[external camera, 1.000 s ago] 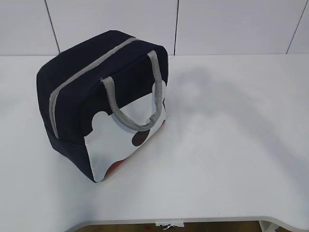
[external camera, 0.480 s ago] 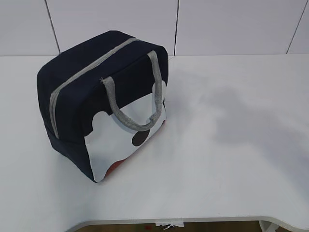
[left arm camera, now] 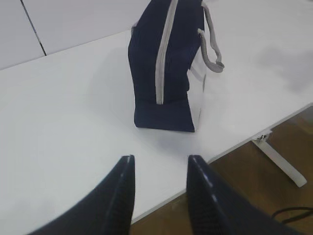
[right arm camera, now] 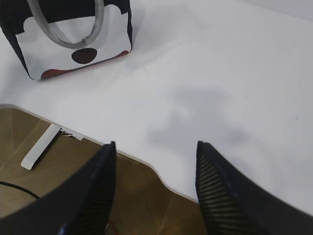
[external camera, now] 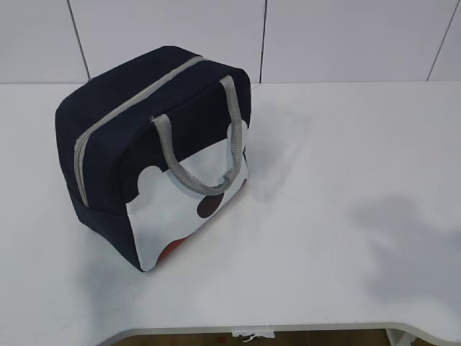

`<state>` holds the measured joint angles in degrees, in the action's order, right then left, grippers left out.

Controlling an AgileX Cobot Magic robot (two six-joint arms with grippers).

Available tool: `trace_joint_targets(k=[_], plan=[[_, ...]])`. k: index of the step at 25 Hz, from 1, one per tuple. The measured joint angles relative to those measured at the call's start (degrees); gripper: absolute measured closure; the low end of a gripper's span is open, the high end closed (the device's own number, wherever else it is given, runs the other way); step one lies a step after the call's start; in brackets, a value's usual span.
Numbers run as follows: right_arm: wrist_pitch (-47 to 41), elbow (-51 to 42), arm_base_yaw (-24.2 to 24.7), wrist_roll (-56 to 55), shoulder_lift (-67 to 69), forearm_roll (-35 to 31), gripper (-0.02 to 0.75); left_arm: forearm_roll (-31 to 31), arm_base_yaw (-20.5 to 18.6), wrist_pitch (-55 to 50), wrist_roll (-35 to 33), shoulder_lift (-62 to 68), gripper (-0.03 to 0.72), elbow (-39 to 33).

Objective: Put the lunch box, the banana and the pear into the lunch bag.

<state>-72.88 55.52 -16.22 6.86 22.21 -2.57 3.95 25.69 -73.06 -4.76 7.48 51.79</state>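
Navy lunch bag (external camera: 137, 122) stands upright on the left half of a white table (external camera: 346, 144), its grey zipper (external camera: 133, 101) closed across the top, a grey webbing handle (external camera: 198, 155) drooping over the white cartoon-patch side. White wall panels (external camera: 346, 36) rise behind the table; brown flooring (right arm camera: 29, 142) shows beyond its front edge. Left gripper (left arm camera: 159, 164) and right gripper (right arm camera: 155, 149) hang apart from the bag, fingers spread, holding nothing.

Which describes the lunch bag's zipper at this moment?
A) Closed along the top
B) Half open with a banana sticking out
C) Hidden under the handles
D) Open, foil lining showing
A: the grey zipper runs unbroken across the top of the lunch bag, with no lining or contents showing.
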Motion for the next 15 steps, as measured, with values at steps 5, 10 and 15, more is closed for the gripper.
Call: trace_joint_targets(k=[5, 10, 15], plan=[[-0.1, -7.4, 0.0, -0.1, -8.6, 0.2, 0.322, 0.9, 0.0, 0.9, 0.0, -6.7, 0.443, -4.6], [2.2, -14.8, 0.0, -0.2, -16.2, 0.2, 0.322, 1.2, 0.0, 2.6, -0.6, -6.9, 0.445, -9.3], [4.9, -20.5, 0.0, -0.4, -22.2, 0.3, 0.322, 1.3, 0.0, 5.5, -3.9, -6.9, 0.445, -14.5]])
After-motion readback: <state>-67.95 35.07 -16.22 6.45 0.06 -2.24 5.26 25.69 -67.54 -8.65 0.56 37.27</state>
